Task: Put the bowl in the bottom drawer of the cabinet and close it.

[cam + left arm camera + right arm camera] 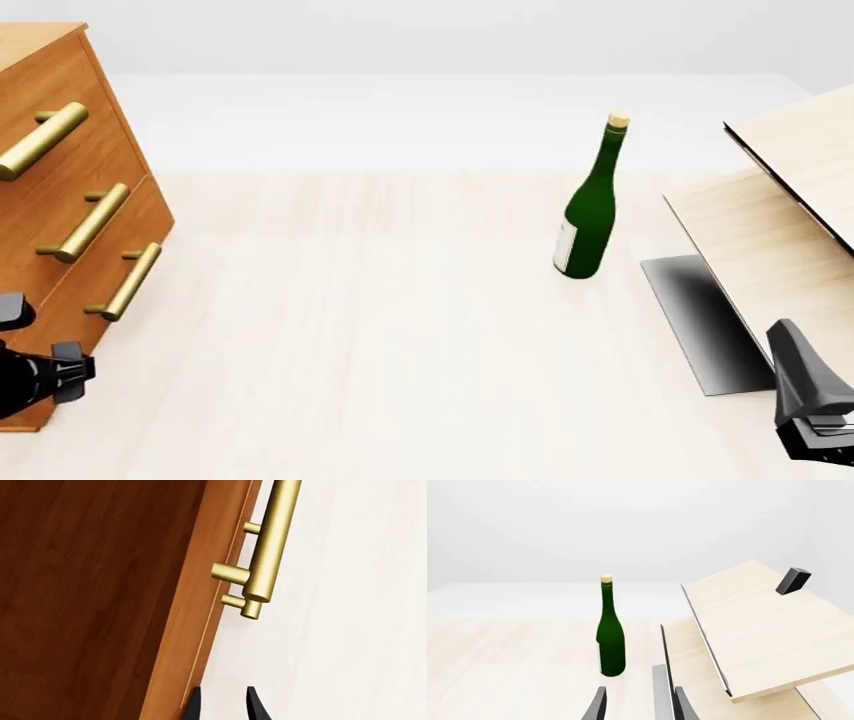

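Pale table (400,330), cabinet (54,130) beside my left gripper (223,705).
Both grippers spread, empty; only my right gripper (637,705) view faces the bottle (611,640).

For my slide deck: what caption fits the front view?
Closed cabinet at left, green wine bottle upright mid-table, slanted boards at right.

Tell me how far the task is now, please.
All three drawers of the cabinet look shut, and no bowl appears in any view. Nothing is in hand: the left tool is open beside the cabinet, near a brass handle. No step is left.
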